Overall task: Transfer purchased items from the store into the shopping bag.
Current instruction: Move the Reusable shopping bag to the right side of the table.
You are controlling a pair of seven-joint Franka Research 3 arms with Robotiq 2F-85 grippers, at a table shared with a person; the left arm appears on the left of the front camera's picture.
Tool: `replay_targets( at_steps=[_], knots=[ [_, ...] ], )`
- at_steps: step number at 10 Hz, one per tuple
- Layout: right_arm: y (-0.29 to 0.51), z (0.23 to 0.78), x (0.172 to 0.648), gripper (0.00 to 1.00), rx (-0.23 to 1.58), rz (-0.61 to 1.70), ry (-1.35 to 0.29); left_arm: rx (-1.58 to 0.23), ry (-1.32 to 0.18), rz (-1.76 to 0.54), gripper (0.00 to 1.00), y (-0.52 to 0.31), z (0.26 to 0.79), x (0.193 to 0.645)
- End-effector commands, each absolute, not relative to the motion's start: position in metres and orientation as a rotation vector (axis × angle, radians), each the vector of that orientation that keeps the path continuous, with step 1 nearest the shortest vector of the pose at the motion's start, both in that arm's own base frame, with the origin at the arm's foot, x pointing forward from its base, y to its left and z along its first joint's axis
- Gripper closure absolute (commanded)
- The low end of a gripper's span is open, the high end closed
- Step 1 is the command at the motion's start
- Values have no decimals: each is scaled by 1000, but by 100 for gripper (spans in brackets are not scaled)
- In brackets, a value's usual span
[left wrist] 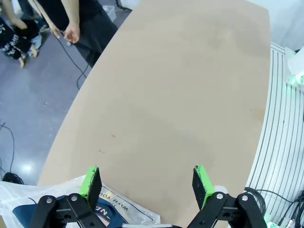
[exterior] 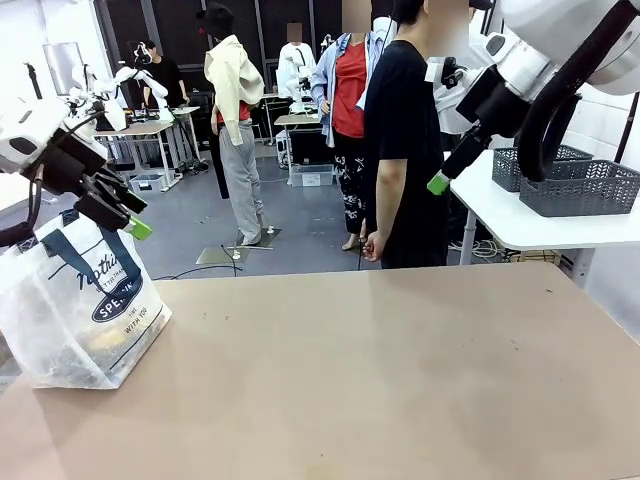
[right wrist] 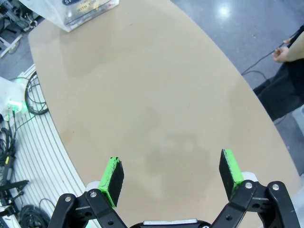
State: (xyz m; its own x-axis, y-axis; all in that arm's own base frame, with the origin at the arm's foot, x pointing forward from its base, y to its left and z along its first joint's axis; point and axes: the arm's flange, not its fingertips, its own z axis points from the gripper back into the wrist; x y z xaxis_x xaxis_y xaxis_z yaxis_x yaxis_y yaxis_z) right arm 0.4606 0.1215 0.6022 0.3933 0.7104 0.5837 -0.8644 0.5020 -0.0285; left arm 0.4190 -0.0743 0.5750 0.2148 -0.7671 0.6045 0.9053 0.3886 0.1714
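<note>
The shopping bag (exterior: 75, 310) — crinkled translucent whitish plastic with navy strap handles and a navy oval logo — stands on the left end of the smooth tan surface (exterior: 380, 370), its left side cut off by the frame; its contents are a dim blur through the film. The left pincer (left wrist: 146, 183) hangs spread above the bag, gripping nothing. The right pincer (right wrist: 172, 173) — 2 green-padded fingers wide apart — hovers over bare surface. A person (exterior: 405, 140) in black stands at the far edge.
</note>
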Motion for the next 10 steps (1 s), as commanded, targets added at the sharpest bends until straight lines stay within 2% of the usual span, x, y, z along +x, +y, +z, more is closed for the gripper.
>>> replay_targets(
  at_steps=[1, 10],
  knots=[
    [121, 603, 460, 0, 301, 1020, -575, -250, -709, -1189, 0, -71, 574, 421],
    [121, 603, 460, 0, 301, 1020, -575, -250, -709, -1189, 0, -71, 574, 421]
  ],
)
